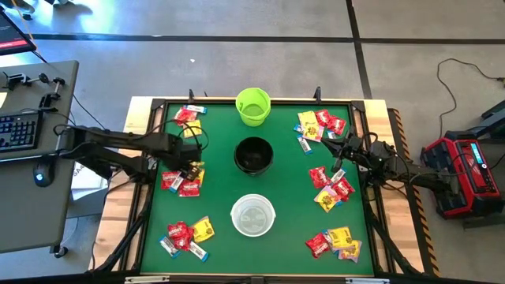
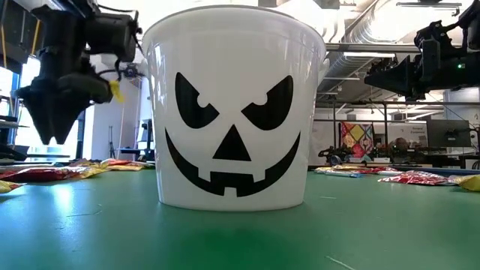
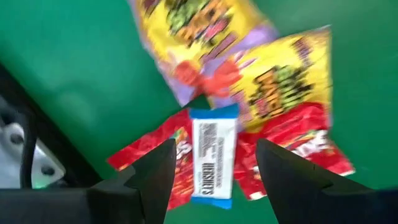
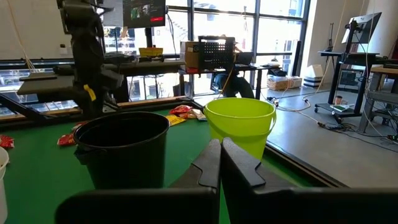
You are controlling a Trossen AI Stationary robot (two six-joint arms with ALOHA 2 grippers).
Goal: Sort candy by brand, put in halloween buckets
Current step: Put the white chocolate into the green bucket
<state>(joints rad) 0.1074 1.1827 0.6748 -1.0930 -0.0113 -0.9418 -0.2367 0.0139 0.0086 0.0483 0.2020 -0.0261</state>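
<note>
1. Left gripper [image 1: 192,168] hangs over our left-side candy pile [image 1: 181,181]; we see its fingers [image 3: 152,174] spread wide, holding nothing.
2. Directly below that gap, in the left wrist view, lies a pale blue-white packet [image 3: 213,155], flat on top of red packets [image 3: 292,149] that sit to both sides of it.
3. Just beyond the blue-white packet, farther from the fingertips, we see two yellow packets [image 3: 283,87] overlapping each other and the red ones.
4. From table height we see the left gripper as a dark wedge pointing down, its tip clear of the mat [image 1: 292,181] and apart from the candy beneath.
5. Black bucket [image 1: 253,155] stands to the gripper's right, near the table's middle; the green bucket [image 1: 252,106] is beyond the black one, toward the far edge, and the white bucket [image 1: 252,215] is on the near side.
6. White bucket, with its black jack-o'-lantern face, fills the low view just beside the left gripper.
7. More candy lies away from the gripper: a pile at the far left corner [image 1: 188,115], one at the near left [image 1: 188,237], and three down the right side.
8. Right gripper [image 1: 341,147] waits over the right side; we see its fingers [image 4: 239,168] pressed together on nothing, pointing toward the black and green buckets.
</note>
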